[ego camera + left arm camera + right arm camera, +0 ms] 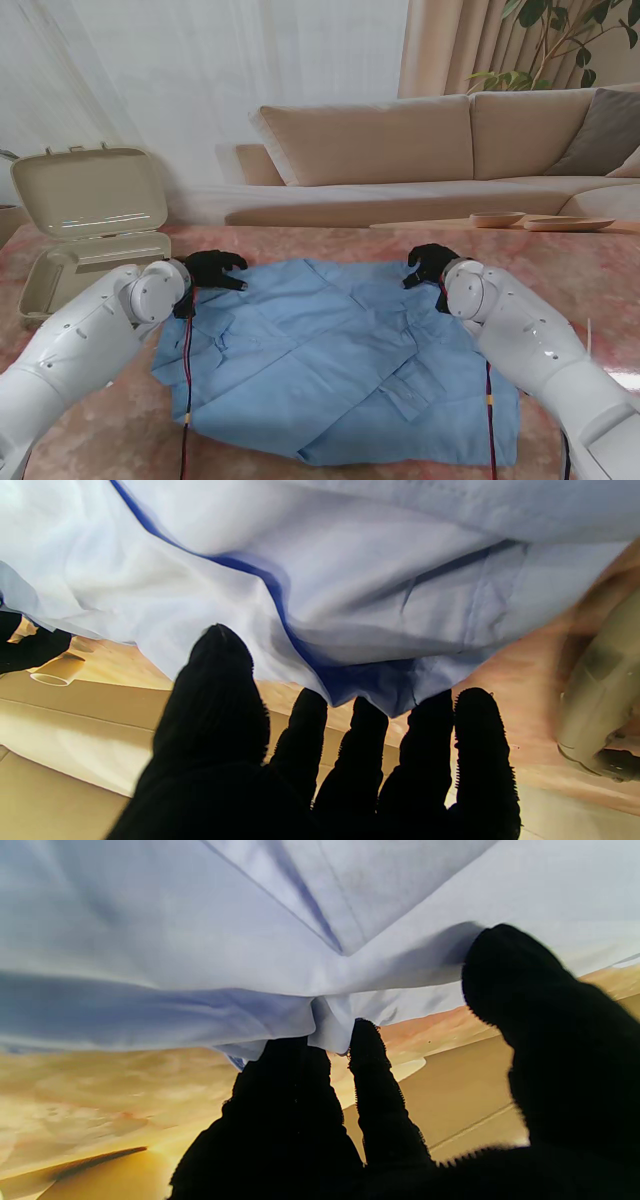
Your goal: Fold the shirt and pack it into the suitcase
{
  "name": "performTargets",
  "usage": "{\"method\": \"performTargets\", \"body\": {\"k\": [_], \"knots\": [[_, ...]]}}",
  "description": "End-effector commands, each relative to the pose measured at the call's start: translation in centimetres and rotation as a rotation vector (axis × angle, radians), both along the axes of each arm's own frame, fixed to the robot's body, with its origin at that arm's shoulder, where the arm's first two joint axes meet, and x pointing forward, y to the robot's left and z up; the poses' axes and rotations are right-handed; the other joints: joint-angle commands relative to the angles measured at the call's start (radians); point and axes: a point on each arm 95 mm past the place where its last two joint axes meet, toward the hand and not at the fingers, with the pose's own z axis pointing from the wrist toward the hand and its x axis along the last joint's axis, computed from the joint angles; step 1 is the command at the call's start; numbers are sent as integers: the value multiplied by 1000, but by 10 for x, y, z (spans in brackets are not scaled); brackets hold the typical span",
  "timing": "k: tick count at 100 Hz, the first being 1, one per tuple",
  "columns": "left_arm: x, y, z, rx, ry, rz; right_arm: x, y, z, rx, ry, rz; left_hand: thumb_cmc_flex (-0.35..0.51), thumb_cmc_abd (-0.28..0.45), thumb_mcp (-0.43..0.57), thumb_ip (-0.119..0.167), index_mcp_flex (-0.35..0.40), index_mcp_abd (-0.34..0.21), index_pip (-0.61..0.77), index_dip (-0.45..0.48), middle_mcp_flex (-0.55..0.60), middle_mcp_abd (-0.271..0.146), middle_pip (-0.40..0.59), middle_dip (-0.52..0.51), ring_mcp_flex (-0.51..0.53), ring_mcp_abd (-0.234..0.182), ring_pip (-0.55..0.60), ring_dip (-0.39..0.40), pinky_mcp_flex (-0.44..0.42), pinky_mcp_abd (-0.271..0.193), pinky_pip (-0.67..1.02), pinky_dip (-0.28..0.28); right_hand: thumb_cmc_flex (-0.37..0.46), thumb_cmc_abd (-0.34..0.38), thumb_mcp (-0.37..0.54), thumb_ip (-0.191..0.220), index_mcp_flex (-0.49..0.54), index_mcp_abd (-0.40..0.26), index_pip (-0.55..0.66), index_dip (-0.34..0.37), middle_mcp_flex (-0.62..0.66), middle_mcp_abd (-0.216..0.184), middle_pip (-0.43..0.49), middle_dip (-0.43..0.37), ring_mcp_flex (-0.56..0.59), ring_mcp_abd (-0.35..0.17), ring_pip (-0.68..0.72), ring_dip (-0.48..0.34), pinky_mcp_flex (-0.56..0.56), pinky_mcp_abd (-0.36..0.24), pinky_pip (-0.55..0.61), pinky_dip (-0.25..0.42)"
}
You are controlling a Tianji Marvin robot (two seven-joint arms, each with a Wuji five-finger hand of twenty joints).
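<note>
A light blue shirt [335,360] lies spread on the table, partly folded, with creases across it. My left hand [213,270], in a black glove, rests at the shirt's far left corner. Its fingers [430,740] are spread, with the tips against the cloth edge [370,690] and the thumb [220,680] held apart. My right hand [430,265] is at the far right corner. There the fingertips [367,1050] touch a bunched bit of hem [330,1030], and the thumb [520,990] stands off to the side. The beige suitcase [85,215] is open at the far left.
The open suitcase's lid [90,190] stands upright just beyond my left arm. A sofa [420,150] runs behind the table. Shallow wooden dishes [497,218] sit at the far right. Red and black cables [187,370] hang along both forearms over the shirt.
</note>
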Motion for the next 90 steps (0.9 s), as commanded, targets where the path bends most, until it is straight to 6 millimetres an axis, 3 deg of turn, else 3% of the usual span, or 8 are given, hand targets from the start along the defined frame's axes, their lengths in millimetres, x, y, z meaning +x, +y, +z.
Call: {"method": "performTargets", "body": {"k": [1,4,20,26,31,37,82,90], "knots": [[-5,-3,-11,2,27,-8,-7,-3,-16,-8,51,-6,50,-30,7,-17,8,31,39,25,36,-21,53,40,100,-25,110,49,28,30,72,50,-14,-48,43,-41,26,-18,46,28,29,13,38,35,116,68,106,47,62,-74,79,55],[-5,-3,-11,1,28,-9,-7,-3,-17,-10,51,-7,62,-38,10,-15,7,35,58,33,43,-25,67,54,114,-27,128,70,38,32,91,67,-13,-55,49,-43,26,-20,67,34,36,13,46,46,124,69,129,65,-197,206,-153,26],[-4,-5,-12,2,30,-16,-7,-3,-19,-23,51,-3,106,-80,30,-9,10,52,115,47,91,-55,159,138,191,-23,240,183,109,33,212,161,10,-88,85,-46,38,-41,193,50,103,8,90,89,214,72,254,164,145,113,199,131],[-3,-6,-12,3,30,-17,-7,-3,-20,-26,50,-4,65,-121,156,-18,14,53,134,48,104,-65,189,176,217,-31,276,245,136,30,257,216,29,-104,99,-47,42,-49,252,45,130,4,110,109,256,65,306,212,-258,566,-32,175],[-3,-6,-13,4,31,-18,-7,-3,-21,-29,45,-5,8,-163,307,-31,16,55,164,62,116,-78,227,209,242,-38,314,283,160,29,294,245,41,-117,111,-48,57,-58,300,44,168,-1,131,126,311,56,347,247,88,282,333,149],[-3,-7,-13,4,32,-17,-7,-3,-21,-30,43,-7,-13,-179,383,-39,15,56,190,79,128,-92,256,243,260,-43,340,310,181,28,320,256,65,-124,120,-46,74,-67,351,48,208,-7,159,147,359,46,392,280,-173,550,210,152],[0,-11,-13,-44,21,35,-4,0,-19,-11,-2,-34,194,-248,286,-65,-5,-19,596,371,331,-143,270,615,397,-64,557,434,337,13,458,345,306,-74,119,-145,218,-244,778,-75,596,-72,313,287,832,-44,685,343,270,546,651,-348],[0,-12,-11,-58,19,47,-4,1,-16,2,-6,-38,214,-244,302,-60,-5,-34,659,404,345,-148,297,623,417,-65,584,447,361,10,480,354,306,-57,129,-128,215,-246,797,-73,612,-73,325,286,864,-51,704,338,233,446,892,12]]}}
